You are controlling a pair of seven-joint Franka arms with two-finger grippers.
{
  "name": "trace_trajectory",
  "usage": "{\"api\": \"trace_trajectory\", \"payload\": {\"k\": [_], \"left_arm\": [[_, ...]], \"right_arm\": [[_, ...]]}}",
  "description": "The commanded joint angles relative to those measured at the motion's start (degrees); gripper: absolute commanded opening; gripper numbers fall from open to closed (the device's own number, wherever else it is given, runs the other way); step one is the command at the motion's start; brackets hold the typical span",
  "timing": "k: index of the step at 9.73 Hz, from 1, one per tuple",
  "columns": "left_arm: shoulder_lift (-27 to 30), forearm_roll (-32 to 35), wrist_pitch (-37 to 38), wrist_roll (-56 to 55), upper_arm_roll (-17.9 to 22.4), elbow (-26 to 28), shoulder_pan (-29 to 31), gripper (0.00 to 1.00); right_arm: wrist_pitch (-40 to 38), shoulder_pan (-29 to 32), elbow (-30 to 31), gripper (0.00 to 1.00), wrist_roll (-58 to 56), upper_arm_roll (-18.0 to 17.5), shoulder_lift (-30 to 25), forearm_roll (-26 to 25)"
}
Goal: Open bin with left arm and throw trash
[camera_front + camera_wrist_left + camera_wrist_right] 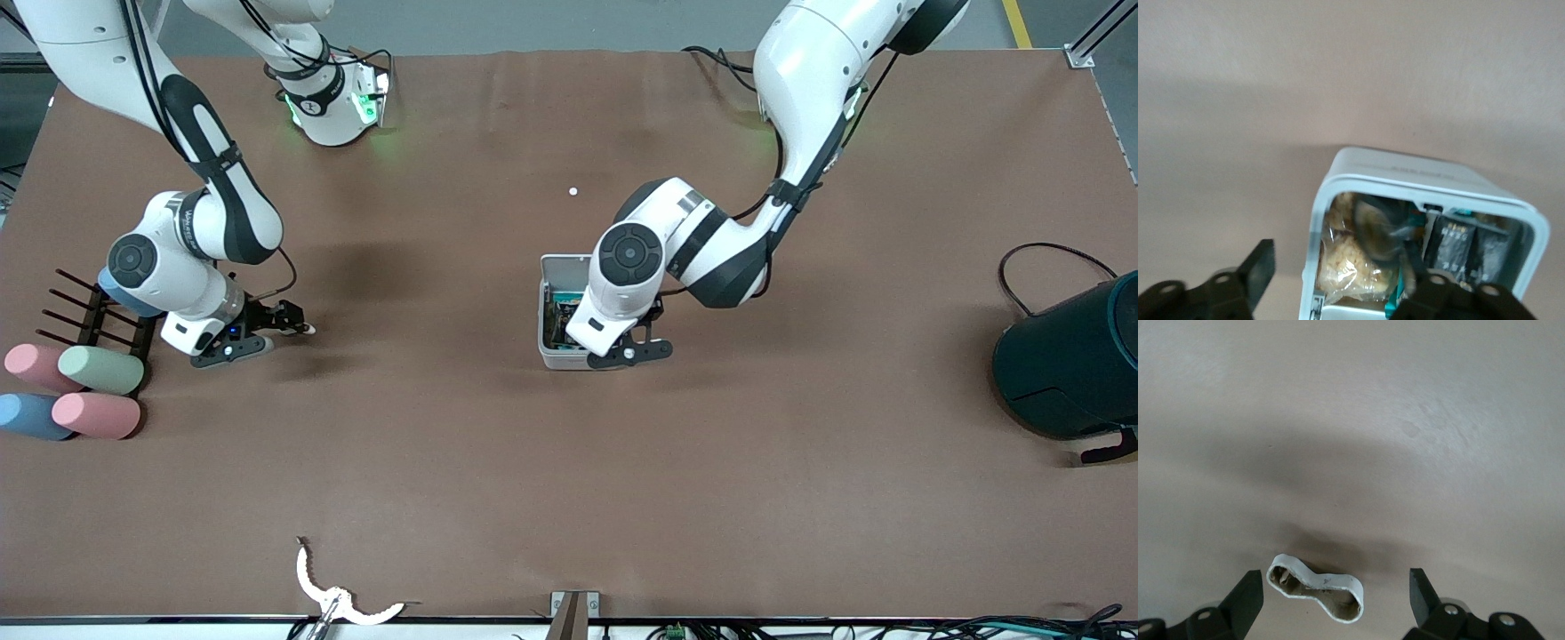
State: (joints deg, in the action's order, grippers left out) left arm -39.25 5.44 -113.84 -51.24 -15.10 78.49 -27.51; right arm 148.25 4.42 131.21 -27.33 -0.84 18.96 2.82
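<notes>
Bin open, packets inside — one piece of trash yet to lift.

Left gripper (633, 352) low at the small square white plastic bin (555, 267) in mid-table, fingers spread wide on nothing, one beside the grey rim and one over the mouth; lid not visible, dark and clear crumpled wrapper packets (1451, 243) lying inside. Right gripper (267, 333) down near the tabletop toward the right arm's end, close to the pastel foam cylinders (98, 413) and black pronged rack (84, 311), jaws wide and empty, straddling a small flattened white loop (1317, 588) on the brown mat. Probably the pick-up step for that loop. Next, likely: lower, pinch the thin band squarely, carry over to the open bin — easy to slip off something so flat.
</notes>
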Motion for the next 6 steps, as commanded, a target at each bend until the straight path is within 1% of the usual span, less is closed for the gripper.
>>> {"api": "trace_trajectory", "payload": {"k": [1, 2, 4, 6], "left_arm": [[6.3, 0.1, 1.2, 0.4, 0.1, 0.4, 4.5, 1.00], [9.1, 0.1, 3.7, 2.2, -0.1, 0.4, 7.4, 1.00], [14.1, -0.5, 10.7, 15.6, -0.5, 0.3, 14.0, 1.00], [19.0, -0.6, 17.3, 23.4, -0.5, 0.3, 19.3, 1.00]], "right_arm": [[1.3, 0.1, 2.7, 0.97, -6.8, -0.3, -2.4, -0.3], [1.8, -0.2, 2.7, 0.97, -7.0, -0.4, -2.0, -0.3], [2.0, -0.4, 3.7, 0.94, -7.2, -0.4, -1.0, -0.3], [1.1, -0.6, 4.1, 0.92, -7.2, -0.5, -0.4, -0.3]]}}
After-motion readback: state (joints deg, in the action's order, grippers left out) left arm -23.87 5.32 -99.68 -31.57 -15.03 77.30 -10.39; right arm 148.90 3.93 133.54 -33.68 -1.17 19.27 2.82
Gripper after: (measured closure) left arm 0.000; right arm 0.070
